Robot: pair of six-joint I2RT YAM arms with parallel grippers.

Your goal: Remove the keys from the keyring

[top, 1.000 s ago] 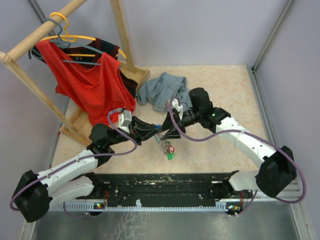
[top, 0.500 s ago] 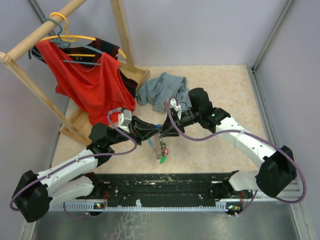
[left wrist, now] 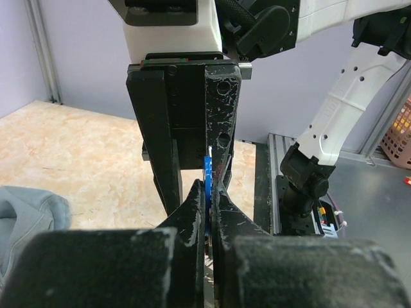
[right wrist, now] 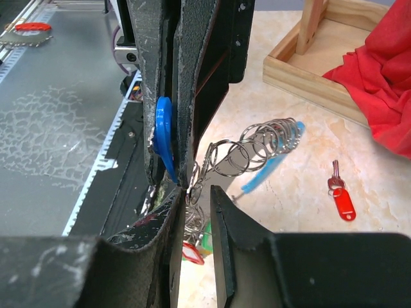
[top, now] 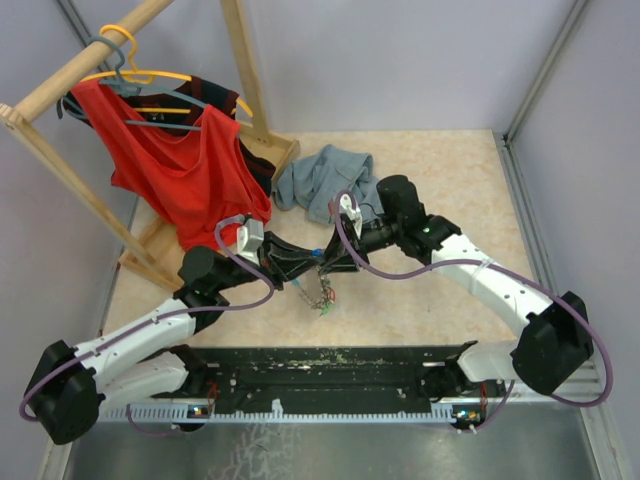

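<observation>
Seemingly left (left wrist: 207, 212) gripper clamped on blue key, right one part open around keyring (right wrist: 257, 147) (chain dangling).

The keyring (right wrist: 270, 144) hangs with keys (right wrist: 192, 247) attached; one red key (right wrist: 340, 196) lies apart.

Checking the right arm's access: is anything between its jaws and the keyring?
Nothing visible. The right gripper has its jaws on either side of the keyring coils, just below the left gripper, which pinches the blue key.

Robot lab test cell, plain grey partition walls (top: 420, 60); bench-mounted arms, aluminium rail (top: 330, 410)
</observation>
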